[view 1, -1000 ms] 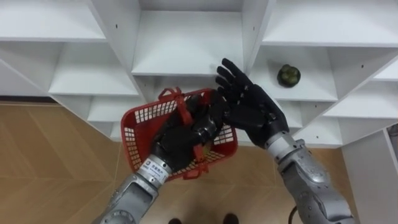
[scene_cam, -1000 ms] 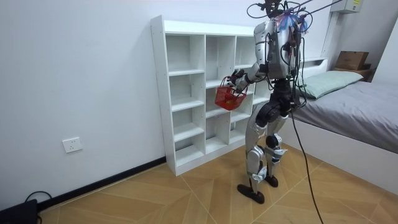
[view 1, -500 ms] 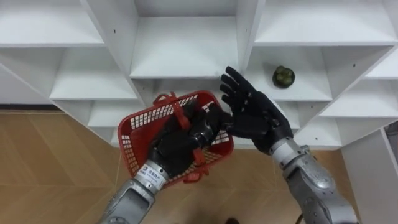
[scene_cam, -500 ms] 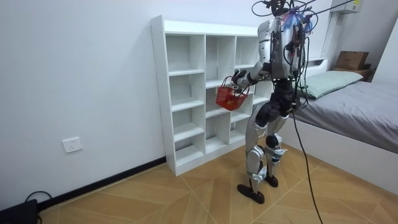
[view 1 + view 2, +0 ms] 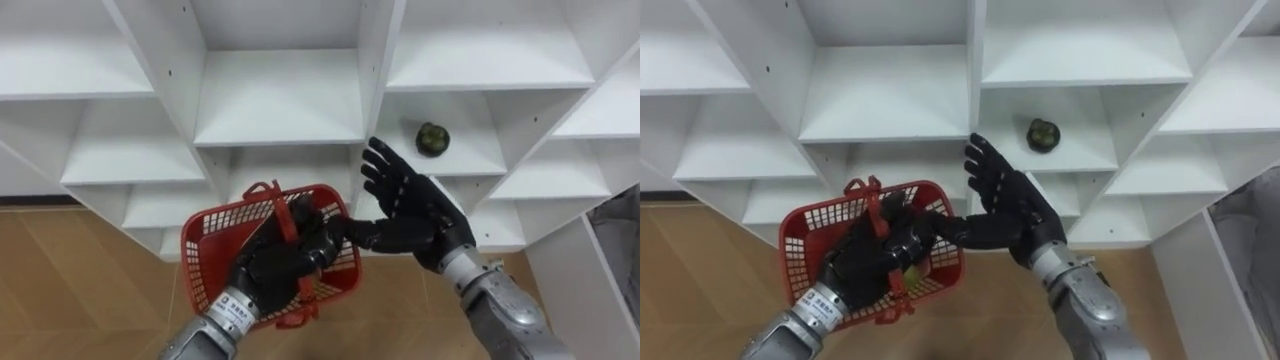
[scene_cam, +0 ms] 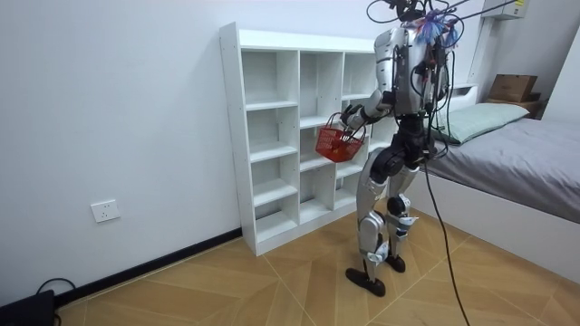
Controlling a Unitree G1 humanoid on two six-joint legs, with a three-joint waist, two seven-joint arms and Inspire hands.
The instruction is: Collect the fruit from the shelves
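Red plastic basket (image 5: pixel 205 265): low, centre-left of the frame, in front of the white shelf unit (image 5: pixel 280 100). My left hand (image 5: pixel 280 262) is clenched round the basket's handles and holds it above the wooden floor (image 5: pixel 90 270). My right hand (image 5: pixel 425 215) is at centre-right, released, with fingers straight and spread and the thumb reaching left over the basket's right rim. The round dark green fruit (image 5: pixel 432 137) sits on a shelf board at upper right, to the right of my right fingertips and clear of them. In the room view I stand upright close to the shelf unit, with a bed (image 6: pixel 517 154) at the room view's right.
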